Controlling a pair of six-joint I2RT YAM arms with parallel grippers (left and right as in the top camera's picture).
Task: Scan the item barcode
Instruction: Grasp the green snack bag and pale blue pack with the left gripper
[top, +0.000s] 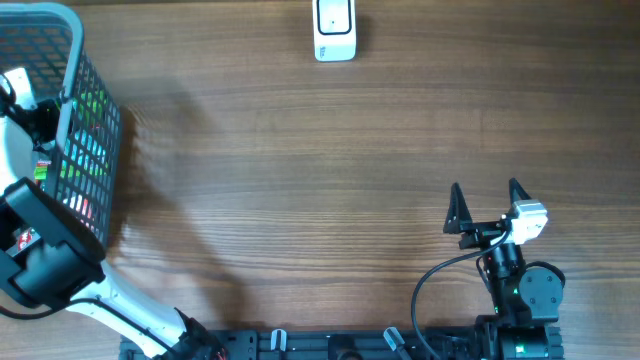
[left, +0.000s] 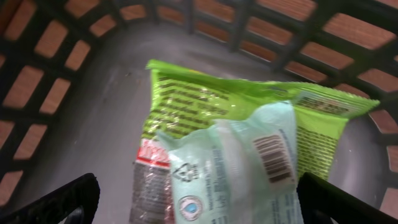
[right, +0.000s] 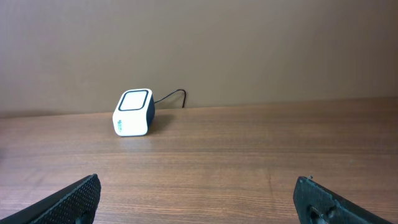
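Inside the black mesh basket (left: 50, 37), a pale mint packet (left: 230, 168) lies on top of the pile, its barcode (left: 273, 158) facing up. Under it is a lime-green packet with a red band (left: 149, 180) and a dark lower part. My left gripper (left: 199, 202) is open just above them, one finger on each side of the mint packet, holding nothing. The white scanner (top: 335, 30) stands at the table's far edge and also appears in the right wrist view as the scanner (right: 132, 112). My right gripper (top: 485, 190) hovers open and empty over the front right of the table.
The basket (top: 95, 150) sits at the table's left edge, with my left arm (top: 45, 250) reaching into it from the front. A thin cable (right: 171, 96) runs from the scanner towards the wall. Bare wood lies between the basket, the scanner and the right arm.
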